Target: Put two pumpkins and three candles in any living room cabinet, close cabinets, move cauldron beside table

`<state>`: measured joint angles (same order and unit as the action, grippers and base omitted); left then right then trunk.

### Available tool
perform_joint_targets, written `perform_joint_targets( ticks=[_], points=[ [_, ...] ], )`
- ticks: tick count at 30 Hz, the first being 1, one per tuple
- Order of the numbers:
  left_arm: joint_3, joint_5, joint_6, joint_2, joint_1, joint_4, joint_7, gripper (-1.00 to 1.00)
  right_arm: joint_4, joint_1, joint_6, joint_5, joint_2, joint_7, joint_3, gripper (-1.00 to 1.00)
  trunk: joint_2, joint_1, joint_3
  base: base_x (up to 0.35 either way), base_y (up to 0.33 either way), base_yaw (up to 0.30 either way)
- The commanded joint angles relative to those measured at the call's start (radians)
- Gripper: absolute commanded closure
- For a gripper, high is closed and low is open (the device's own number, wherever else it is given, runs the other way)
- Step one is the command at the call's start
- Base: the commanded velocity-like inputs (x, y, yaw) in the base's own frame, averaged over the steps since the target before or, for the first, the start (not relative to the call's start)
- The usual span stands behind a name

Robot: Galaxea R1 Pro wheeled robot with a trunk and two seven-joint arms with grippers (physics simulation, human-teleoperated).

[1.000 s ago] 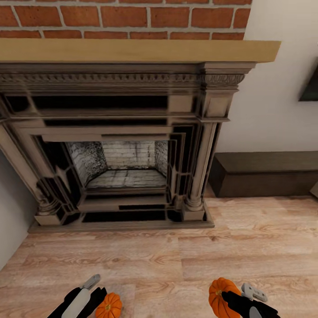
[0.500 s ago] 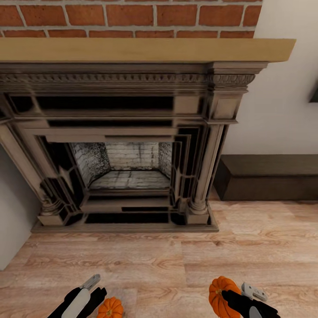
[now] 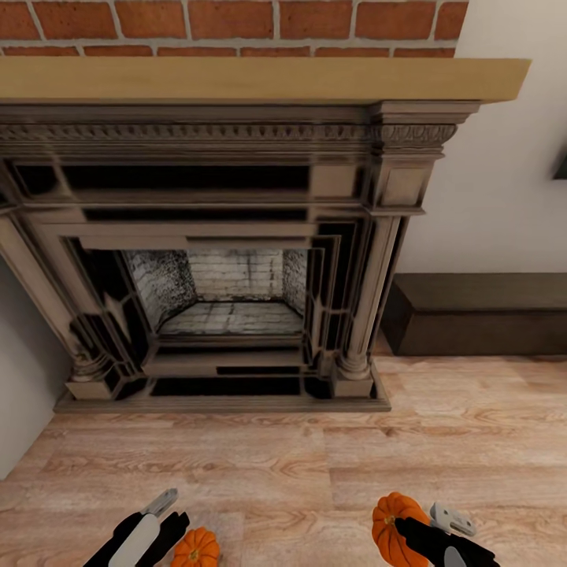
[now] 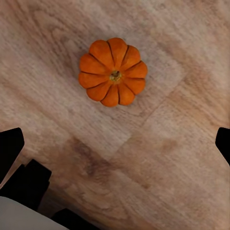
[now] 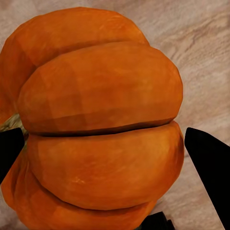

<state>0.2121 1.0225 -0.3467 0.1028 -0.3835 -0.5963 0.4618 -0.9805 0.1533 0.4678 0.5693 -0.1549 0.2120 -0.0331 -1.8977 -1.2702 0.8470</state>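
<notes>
1. Head view: facing a grey-brown fireplace [image 3: 220,260] under a tan mantel shelf [image 3: 260,79], with red brick [image 3: 228,24] above. To its right, against the white wall, a long low dark-brown cabinet [image 3: 480,315] with plain fronts, apparently closed, though seen only at an angle. Pale wood floor [image 3: 315,465] in front. At the bottom edge, left gripper [image 3: 167,512] hanging over the floor, holding nothing, with one small orange pumpkin [image 3: 195,549] on the boards just beside it. At the lower right, right gripper [image 3: 416,529] clasped around the second pumpkin [image 3: 392,524], lifted off the floor and well apart from the cabinet.

2. Left wrist view: looking straight down on the floor pumpkin [image 4: 113,72], upright, ribbed, brownish stem at its centre, resting on the wood planks [image 4: 158,158]. Black fingertips [image 4: 10,146] spread wide at the two sides of the frame, released, touching nothing, with the pumpkin lying beyond them rather than between.

3. Right wrist view: the held pumpkin [image 5: 98,124] very close, tilted onto its side, a sliver of stem at one edge. Black fingertips [image 5: 208,163] pressed against its flanks on either side, grasping it, with floor [image 5: 206,57] behind.
</notes>
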Motion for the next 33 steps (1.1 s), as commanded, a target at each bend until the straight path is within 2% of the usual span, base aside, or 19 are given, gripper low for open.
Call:
perform_joint_targets(
  ticks=[1,5,10,12,15,17,19,20,23,25,27,29,33],
  points=[
    [-0.001,0.002,0.000,0.001,0.000,0.000,0.000,-1.00,0.000,0.000,0.001,0.001,0.000,0.000,0.000,1.00,-0.007,-0.004,0.003,0.000,0.000,0.000],
    [-0.005,0.009,-0.001,0.008,0.000,0.000,-0.007,-1.00,-0.006,0.000,0.003,0.003,0.000,-0.001,0.001,1.00,-0.035,-0.019,0.016,0.000,0.000,0.000],
    [-0.011,0.010,-0.012,0.025,0.000,0.001,-0.097,-1.00,-0.021,0.000,0.011,0.004,-0.001,-0.003,0.000,1.00,-0.070,-0.038,0.031,0.000,0.000,0.000],
    [-0.012,0.011,-0.026,0.033,0.000,0.001,-0.127,-1.00,-0.070,0.000,0.032,0.006,-0.001,-0.017,-0.002,1.00,-0.084,-0.046,0.038,0.000,0.000,0.000],
    [-0.014,0.010,-0.088,0.048,0.000,0.000,-0.145,-1.00,-0.176,0.000,0.141,0.018,0.000,-0.054,-0.004,1.00,-0.105,-0.058,0.047,0.000,0.000,0.000],
    [-0.023,0.011,-0.158,0.088,0.000,-0.005,-0.155,-1.00,-0.237,0.002,0.247,0.033,0.001,-0.075,-0.001,1.00,-0.119,-0.065,0.053,0.000,0.000,0.000],
    [-0.045,0.012,-0.215,0.127,0.000,-0.007,-0.195,-1.00,-0.301,0.007,0.347,0.080,0.002,-0.094,0.001,1.00,-0.133,-0.073,0.060,0.000,0.000,0.000],
    [-0.052,0.011,-0.224,0.134,-0.001,-0.007,-0.211,-1.00,-0.318,0.010,0.370,0.097,0.002,-0.096,0.001,1.00,-0.140,-0.077,0.063,0.000,0.000,0.000],
    [-0.078,0.003,-0.255,0.177,-0.010,-0.007,-0.312,-1.00,-0.399,0.043,0.499,0.235,0.001,-0.105,0.002,1.00,-0.161,-0.088,0.072,0.000,0.000,0.000],
    [-0.084,0.002,-0.261,0.211,-0.013,-0.003,-0.358,-1.00,-0.421,0.074,0.541,0.333,0.001,-0.105,0.005,1.00,-0.175,-0.096,0.078,0.000,0.000,0.000],
    [-0.086,0.001,-0.258,0.229,-0.015,0.004,-0.379,-1.00,-0.428,0.090,0.558,0.406,0.001,-0.105,0.006,1.00,-0.189,-0.104,0.085,0.000,0.000,0.000],
    [-0.088,0.000,-0.255,0.236,-0.015,0.021,-0.388,-1.00,-0.428,0.098,0.565,0.441,0.002,-0.104,0.006,1.00,-0.203,-0.111,0.091,0.000,0.000,0.000],
    [-0.093,0.000,-0.246,0.240,-0.015,0.037,-0.393,-1.00,-0.425,0.104,0.571,0.463,0.002,-0.105,0.007,1.00,-0.231,-0.127,0.103,0.000,0.000,0.000]
  ],
)
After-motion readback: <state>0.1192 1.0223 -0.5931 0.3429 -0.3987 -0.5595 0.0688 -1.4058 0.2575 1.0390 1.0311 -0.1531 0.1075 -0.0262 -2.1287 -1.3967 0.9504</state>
